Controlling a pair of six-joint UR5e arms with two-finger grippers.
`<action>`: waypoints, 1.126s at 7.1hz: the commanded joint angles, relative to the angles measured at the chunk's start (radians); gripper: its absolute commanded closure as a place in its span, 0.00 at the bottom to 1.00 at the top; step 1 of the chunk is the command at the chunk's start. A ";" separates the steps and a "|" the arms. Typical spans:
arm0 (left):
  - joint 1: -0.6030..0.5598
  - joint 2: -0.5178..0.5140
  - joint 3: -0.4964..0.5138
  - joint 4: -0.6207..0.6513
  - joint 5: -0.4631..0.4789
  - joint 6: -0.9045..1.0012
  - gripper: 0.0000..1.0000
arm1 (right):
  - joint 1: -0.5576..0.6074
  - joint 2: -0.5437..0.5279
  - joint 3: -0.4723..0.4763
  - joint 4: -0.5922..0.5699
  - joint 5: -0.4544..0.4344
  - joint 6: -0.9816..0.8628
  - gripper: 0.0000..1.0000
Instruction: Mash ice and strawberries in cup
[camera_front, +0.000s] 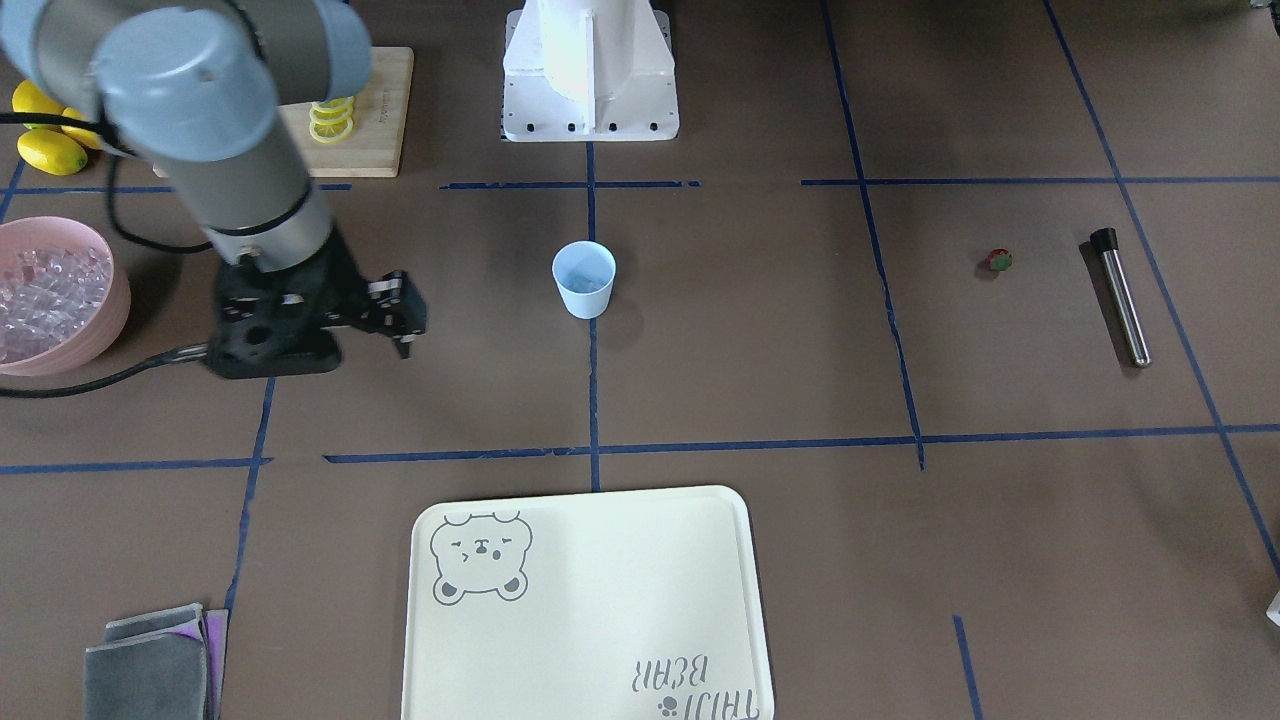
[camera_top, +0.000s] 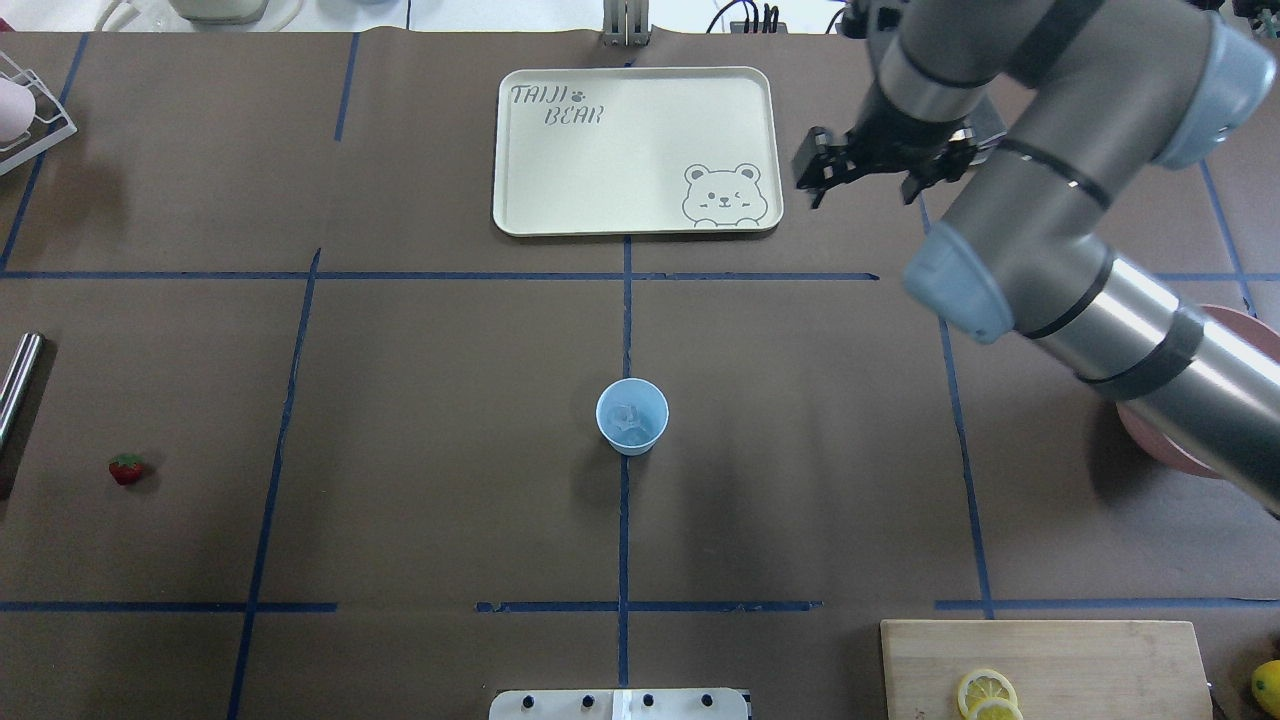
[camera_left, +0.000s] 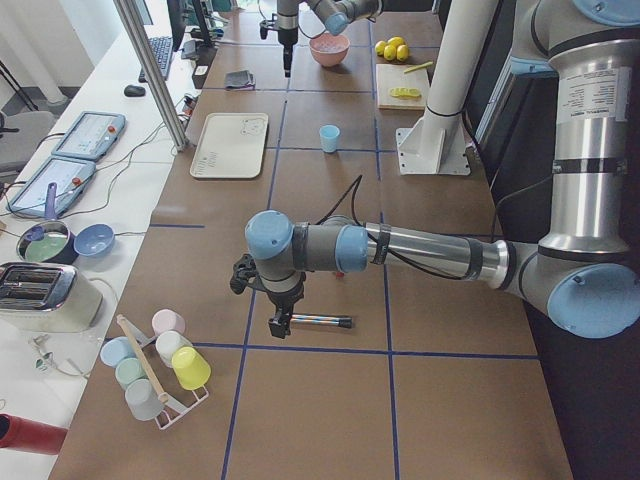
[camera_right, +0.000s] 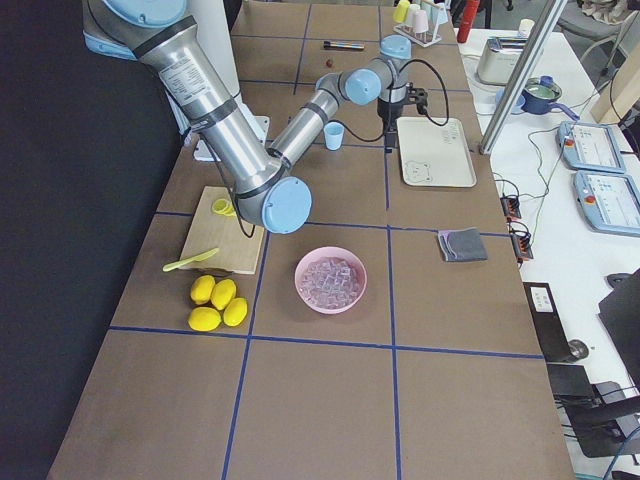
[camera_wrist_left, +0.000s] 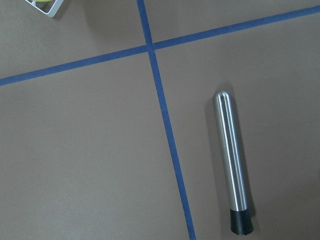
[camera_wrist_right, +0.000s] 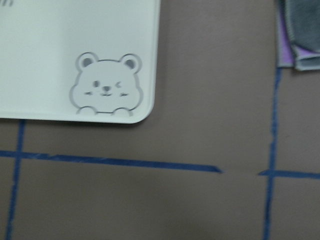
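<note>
Hovering my left gripper (camera_left: 278, 326) above muddler (camera_wrist_left: 231, 165), jaws open; strawberry (camera_top: 126, 468) near, cup (camera_top: 632, 416) well right. My right gripper (camera_top: 862, 192) wide, empty.

- The left hand (camera_left: 278, 326) shows only in the side view, its jaws open.
- The pink bowl (camera_top: 1148, 445) lies mostly behind the right arm (camera_top: 1050, 150).
- The overhead view's edge cuts off the steel rod (camera_top: 22, 375).
- The cup (camera_top: 655, 432) holds something too blurred to name.
</note>
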 joint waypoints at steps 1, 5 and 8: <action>0.002 -0.012 0.007 -0.115 -0.003 0.001 0.00 | 0.231 -0.203 0.003 0.008 0.128 -0.442 0.01; 0.014 -0.011 0.036 -0.231 -0.044 -0.117 0.00 | 0.565 -0.579 -0.007 0.010 0.184 -0.990 0.01; 0.041 -0.009 -0.007 -0.239 -0.095 -0.122 0.00 | 0.659 -0.714 -0.036 0.085 0.184 -0.991 0.01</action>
